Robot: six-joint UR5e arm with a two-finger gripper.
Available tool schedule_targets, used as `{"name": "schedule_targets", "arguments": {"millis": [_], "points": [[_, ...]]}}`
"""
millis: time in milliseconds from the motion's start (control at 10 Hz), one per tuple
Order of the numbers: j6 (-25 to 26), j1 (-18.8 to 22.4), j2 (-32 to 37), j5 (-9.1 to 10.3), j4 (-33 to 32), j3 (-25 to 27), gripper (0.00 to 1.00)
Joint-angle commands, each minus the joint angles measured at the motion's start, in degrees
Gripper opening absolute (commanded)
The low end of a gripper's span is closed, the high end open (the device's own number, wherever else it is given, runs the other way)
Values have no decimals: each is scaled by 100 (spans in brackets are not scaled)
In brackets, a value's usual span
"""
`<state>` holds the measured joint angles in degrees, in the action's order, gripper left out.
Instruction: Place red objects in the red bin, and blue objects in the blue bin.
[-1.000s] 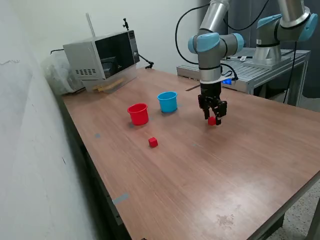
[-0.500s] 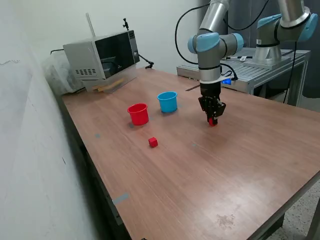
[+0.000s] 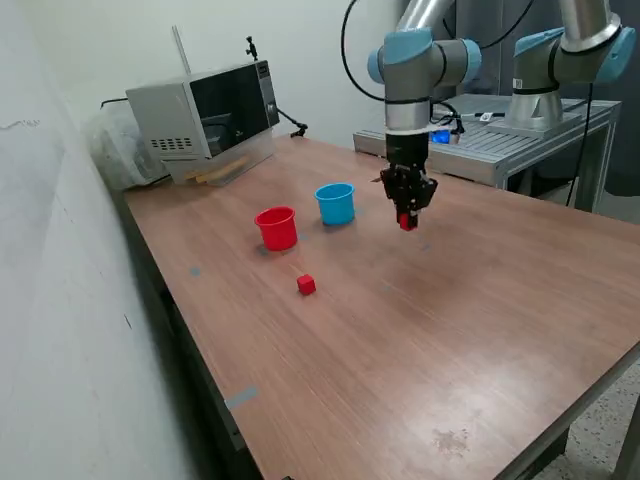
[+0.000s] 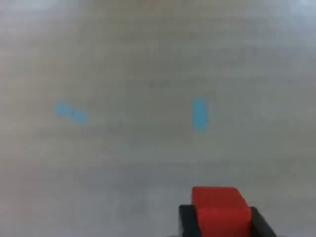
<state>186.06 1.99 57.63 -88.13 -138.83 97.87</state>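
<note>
Hand [image 3: 407, 219] clamped on red cube [image 4: 220, 210]; only exterior view shows red cup [image 3: 277, 228], blue cup [image 3: 335, 203].

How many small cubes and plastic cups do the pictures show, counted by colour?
Small red cubes: 2, one held in the gripper, one on the wooden table
Red plastic cup: 1
Light blue plastic cup: 1
Blue cubes: 0 visible
Total: 4

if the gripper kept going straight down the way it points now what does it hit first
Probably bare table. The gripper points down, shut on a red cube, and the wrist view shows only wood and two blue tape marks below.
</note>
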Motion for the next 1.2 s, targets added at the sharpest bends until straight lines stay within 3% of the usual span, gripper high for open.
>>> {"name": "schedule_targets", "arguments": {"millis": [0,500,1100], "points": [[-201,-284,494,-134,558,-897,0],[-307,-1173,-313,-187,647,-1981,0],[-413,-1394,-718,-204,647,-2123,0]]}}
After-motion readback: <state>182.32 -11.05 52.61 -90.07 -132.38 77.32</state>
